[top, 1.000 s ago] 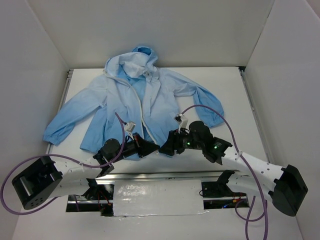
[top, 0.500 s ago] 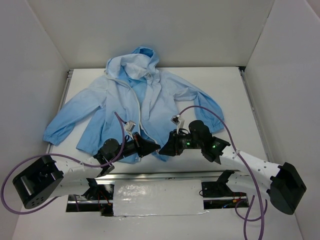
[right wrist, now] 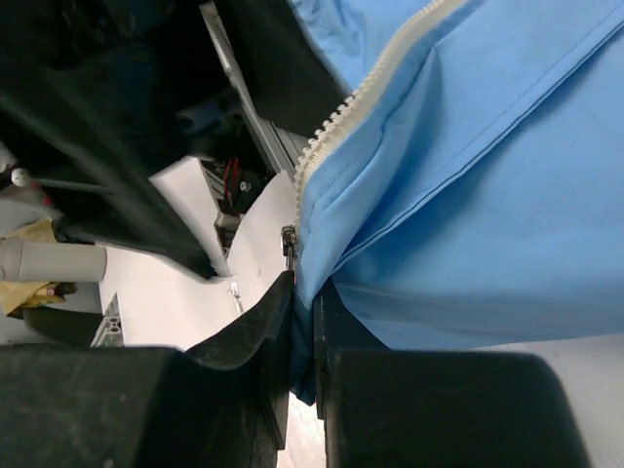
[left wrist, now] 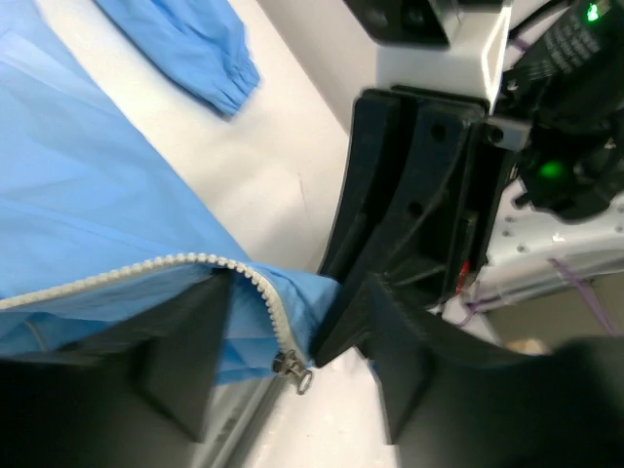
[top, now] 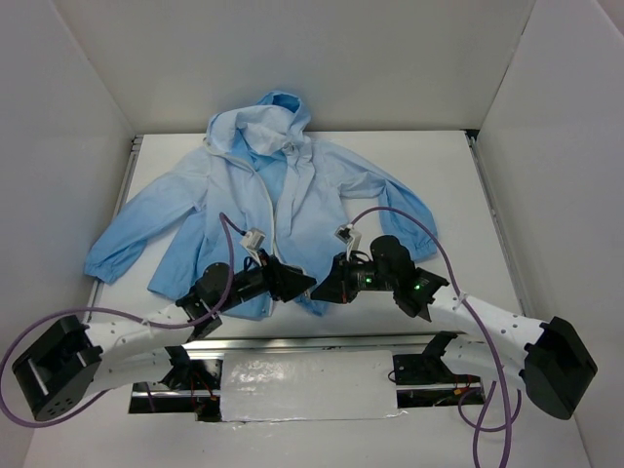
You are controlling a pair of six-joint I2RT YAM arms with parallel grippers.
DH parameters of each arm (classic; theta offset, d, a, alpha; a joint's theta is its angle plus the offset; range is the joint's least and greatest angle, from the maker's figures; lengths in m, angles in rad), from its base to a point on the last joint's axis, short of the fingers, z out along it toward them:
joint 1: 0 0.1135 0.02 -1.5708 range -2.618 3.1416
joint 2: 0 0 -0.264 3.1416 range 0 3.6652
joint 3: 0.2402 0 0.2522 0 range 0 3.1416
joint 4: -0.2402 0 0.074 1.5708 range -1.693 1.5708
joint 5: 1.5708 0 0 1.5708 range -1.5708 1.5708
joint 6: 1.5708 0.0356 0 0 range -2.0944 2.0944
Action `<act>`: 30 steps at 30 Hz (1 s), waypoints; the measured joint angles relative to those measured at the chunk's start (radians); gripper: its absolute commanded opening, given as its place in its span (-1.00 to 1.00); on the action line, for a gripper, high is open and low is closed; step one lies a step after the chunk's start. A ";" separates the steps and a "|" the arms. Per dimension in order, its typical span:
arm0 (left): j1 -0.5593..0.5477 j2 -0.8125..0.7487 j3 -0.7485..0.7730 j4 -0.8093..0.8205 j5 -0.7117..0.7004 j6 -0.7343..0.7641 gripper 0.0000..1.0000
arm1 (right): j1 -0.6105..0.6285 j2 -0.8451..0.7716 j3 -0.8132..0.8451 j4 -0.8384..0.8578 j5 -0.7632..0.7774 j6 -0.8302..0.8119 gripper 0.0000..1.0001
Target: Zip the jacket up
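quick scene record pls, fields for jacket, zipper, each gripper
jacket: spread flat on table, front open
zipper: undone, slider at the hem
left gripper: open, astride the hem by the slider
right gripper: shut on the jacket hem beside the zipper

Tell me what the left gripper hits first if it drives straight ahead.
The jacket: its zipper end lies between the left gripper's open fingers. Right behind it, probably, is the right gripper, pinching the same hem.
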 measured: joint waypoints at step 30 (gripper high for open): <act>-0.152 -0.008 0.260 -1.341 -0.556 -0.085 0.24 | -0.004 -0.027 -0.001 -0.078 0.226 0.052 -1.00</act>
